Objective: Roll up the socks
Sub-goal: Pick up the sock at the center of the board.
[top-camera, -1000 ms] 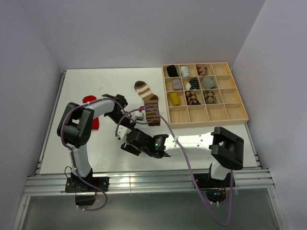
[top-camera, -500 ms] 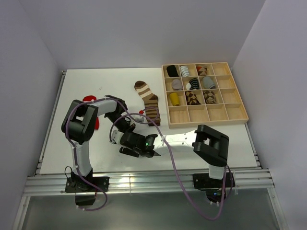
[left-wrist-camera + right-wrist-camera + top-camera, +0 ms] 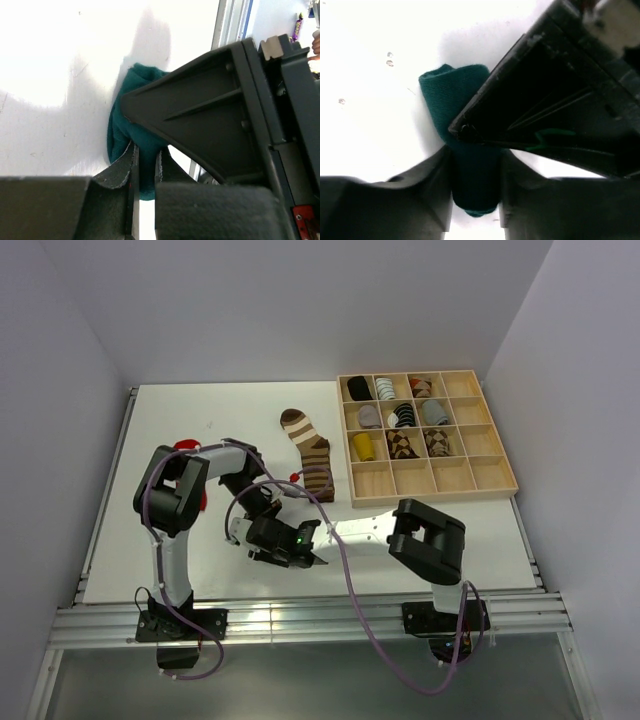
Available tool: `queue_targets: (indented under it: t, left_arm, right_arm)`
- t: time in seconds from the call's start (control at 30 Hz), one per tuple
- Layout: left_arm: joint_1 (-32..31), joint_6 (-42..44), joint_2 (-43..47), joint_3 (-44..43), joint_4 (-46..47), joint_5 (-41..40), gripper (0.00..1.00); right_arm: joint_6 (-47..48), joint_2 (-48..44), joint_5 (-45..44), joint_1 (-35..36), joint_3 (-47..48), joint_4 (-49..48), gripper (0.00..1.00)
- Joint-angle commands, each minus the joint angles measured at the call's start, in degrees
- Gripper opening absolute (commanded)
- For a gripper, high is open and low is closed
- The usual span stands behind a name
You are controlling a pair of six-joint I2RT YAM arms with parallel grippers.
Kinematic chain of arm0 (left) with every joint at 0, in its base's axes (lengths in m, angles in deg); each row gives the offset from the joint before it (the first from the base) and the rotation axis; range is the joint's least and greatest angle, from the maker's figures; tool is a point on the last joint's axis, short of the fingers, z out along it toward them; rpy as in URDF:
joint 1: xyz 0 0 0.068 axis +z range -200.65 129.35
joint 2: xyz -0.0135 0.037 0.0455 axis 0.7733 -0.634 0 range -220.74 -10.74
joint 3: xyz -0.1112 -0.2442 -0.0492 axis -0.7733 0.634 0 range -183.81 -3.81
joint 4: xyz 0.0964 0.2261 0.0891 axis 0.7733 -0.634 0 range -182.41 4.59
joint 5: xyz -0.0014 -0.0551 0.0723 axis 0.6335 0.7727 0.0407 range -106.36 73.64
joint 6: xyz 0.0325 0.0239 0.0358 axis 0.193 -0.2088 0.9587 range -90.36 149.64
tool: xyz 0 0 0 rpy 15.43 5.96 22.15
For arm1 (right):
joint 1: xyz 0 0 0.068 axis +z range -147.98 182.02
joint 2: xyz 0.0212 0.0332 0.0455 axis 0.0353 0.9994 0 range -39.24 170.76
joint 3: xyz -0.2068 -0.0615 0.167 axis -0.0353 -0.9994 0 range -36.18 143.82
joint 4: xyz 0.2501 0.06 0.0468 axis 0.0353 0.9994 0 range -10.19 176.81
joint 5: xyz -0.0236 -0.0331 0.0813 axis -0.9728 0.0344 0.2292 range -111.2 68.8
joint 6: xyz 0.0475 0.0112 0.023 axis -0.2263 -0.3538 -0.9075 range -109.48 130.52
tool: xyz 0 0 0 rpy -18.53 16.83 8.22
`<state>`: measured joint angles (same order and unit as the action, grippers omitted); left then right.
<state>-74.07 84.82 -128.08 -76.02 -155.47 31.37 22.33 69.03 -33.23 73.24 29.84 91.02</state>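
Two arms bend inward, wrists meeting low. The left jaws pinch the teal sock (image 3: pixel 450 90); the right jaws clasp it.

The dark teal sock (image 3: pixel 462 100) is plain, even teal where it shows. The striped sock (image 3: pixel 308 450) has brown and cream bands, and the red sock (image 3: pixel 184 446) is plain red. The tabletop (image 3: pixel 170 415) is white and the tray (image 3: pixel 495 480) is pale wood, with a yellow bundle (image 3: pixel 366 445) and a black bundle (image 3: pixel 359 388) inside.
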Motion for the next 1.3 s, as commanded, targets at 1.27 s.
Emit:
queue_targets:
  t: [1.27]
  left_arm:
    - [18.84, -10.96, 5.71, -29.13, -2.8, 5.53, 0.33]
  right_arm:
    - [-21.02, -26.08, -0.43, -28.75, -6.17, 4.87, 0.0]
